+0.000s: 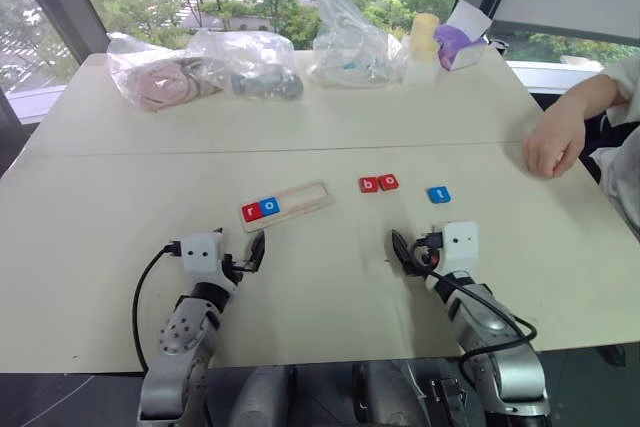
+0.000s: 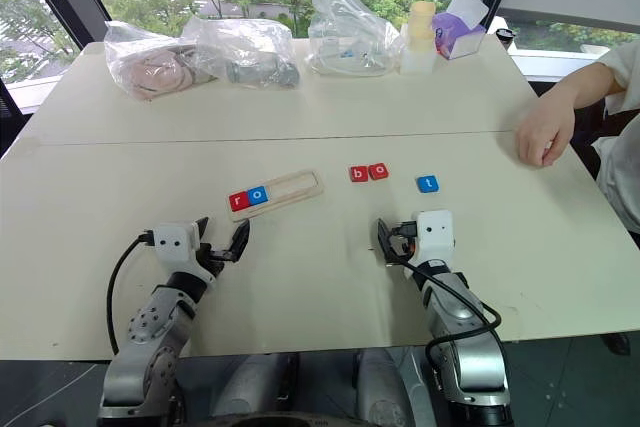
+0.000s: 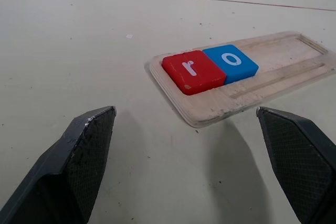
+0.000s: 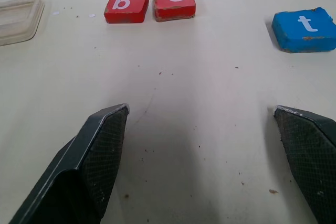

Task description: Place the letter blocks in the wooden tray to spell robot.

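The wooden tray [image 1: 300, 196] lies slanted on the pale table, just ahead of my left gripper [image 2: 222, 233]. A red "r" block [image 3: 193, 71] and a blue "o" block [image 3: 230, 62] sit side by side in the tray's left end; the other part of the slot is bare. To the tray's right, a red "b" block [image 4: 126, 7] and a red "o" block [image 4: 174, 2] lie touching on the table. A blue "t" block [image 4: 304, 28] lies apart, further right. My right gripper [image 4: 200, 108] rests short of these three. Both grippers stand open and hold nothing.
Several clear plastic bags [image 1: 255, 62] with contents line the table's far side, beside a stack of cups [image 1: 422, 47] and a purple box [image 1: 457, 44]. A person's hand [image 1: 550, 142] rests on the table at the far right. The table's near edge runs just under my wrists.
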`<state>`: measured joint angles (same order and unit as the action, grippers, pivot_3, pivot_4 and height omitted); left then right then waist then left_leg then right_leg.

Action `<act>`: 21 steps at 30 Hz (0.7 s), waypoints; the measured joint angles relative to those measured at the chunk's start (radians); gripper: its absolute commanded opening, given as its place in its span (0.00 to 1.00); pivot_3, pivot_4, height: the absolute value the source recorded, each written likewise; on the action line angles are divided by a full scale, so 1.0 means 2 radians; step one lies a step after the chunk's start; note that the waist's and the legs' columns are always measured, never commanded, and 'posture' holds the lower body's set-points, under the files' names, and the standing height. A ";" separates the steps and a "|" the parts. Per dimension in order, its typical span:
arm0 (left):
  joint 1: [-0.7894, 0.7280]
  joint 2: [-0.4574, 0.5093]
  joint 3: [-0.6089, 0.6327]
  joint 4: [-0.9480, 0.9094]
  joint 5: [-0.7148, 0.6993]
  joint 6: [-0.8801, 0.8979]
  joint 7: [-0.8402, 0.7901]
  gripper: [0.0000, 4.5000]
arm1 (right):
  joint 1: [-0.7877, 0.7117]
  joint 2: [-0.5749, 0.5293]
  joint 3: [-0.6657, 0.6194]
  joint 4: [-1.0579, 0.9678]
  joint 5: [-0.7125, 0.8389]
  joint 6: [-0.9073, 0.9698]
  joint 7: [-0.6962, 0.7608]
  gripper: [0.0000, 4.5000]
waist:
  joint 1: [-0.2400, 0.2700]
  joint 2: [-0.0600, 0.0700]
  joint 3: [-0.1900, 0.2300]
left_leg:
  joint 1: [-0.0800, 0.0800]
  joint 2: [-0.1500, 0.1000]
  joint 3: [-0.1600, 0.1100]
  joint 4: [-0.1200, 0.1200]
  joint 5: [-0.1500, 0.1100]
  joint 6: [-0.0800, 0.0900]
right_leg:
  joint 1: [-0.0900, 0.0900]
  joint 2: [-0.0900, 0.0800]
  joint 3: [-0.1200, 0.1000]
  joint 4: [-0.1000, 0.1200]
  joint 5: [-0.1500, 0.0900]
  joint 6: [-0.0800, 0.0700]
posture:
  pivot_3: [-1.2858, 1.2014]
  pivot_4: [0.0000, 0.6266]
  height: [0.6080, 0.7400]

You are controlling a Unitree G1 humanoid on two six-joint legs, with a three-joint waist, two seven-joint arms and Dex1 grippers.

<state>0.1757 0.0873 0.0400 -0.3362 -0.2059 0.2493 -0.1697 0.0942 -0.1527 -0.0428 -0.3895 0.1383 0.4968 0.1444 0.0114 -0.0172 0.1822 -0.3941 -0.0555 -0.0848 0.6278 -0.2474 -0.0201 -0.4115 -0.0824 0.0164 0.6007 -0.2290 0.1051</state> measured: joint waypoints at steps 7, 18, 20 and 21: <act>-0.013 0.000 -0.007 -0.004 -0.002 0.005 -0.002 1.00 | -0.002 -0.001 0.000 0.000 0.000 0.003 0.000 0.99 | 0.000 0.000 0.000 | 0.000 0.000 0.000 0.000 0.000 0.000 | 0.000 0.000 0.000 0.000 0.000 0.000 | 0.52 0.24 1.00; -0.016 0.005 -0.003 -0.010 -0.012 0.014 -0.002 1.00 | -0.006 -0.001 0.000 0.001 0.000 0.005 -0.001 0.99 | 0.000 0.000 0.000 | 0.000 0.000 0.000 0.000 0.000 0.000 | 0.000 0.000 0.000 0.000 0.001 -0.001 | 0.52 0.24 1.00; -0.016 0.005 -0.003 -0.010 -0.012 0.014 -0.002 1.00 | -0.006 0.000 0.000 0.001 0.000 0.005 -0.001 0.99 | 0.000 0.000 0.000 | 0.000 0.000 0.000 0.000 0.000 0.000 | 0.000 0.000 0.000 0.000 0.001 -0.001 | 0.52 0.24 1.00; -0.016 0.005 -0.003 -0.010 -0.012 0.014 -0.002 1.00 | -0.006 0.000 0.000 0.001 0.000 0.005 -0.001 0.99 | 0.000 0.000 0.000 | 0.000 0.000 0.000 0.000 0.000 0.000 | 0.000 0.000 0.000 0.000 0.001 -0.001 | 0.52 0.24 1.00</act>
<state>0.1439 0.0979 0.0339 -0.3564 -0.2301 0.2781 -0.1741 0.0824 -0.1533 -0.0437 -0.3865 0.1392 0.5073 0.1420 0.0108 -0.0172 0.1822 -0.3940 -0.0555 -0.0847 0.6283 -0.2471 -0.0197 -0.4113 -0.0819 0.0163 0.6008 -0.2279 0.1035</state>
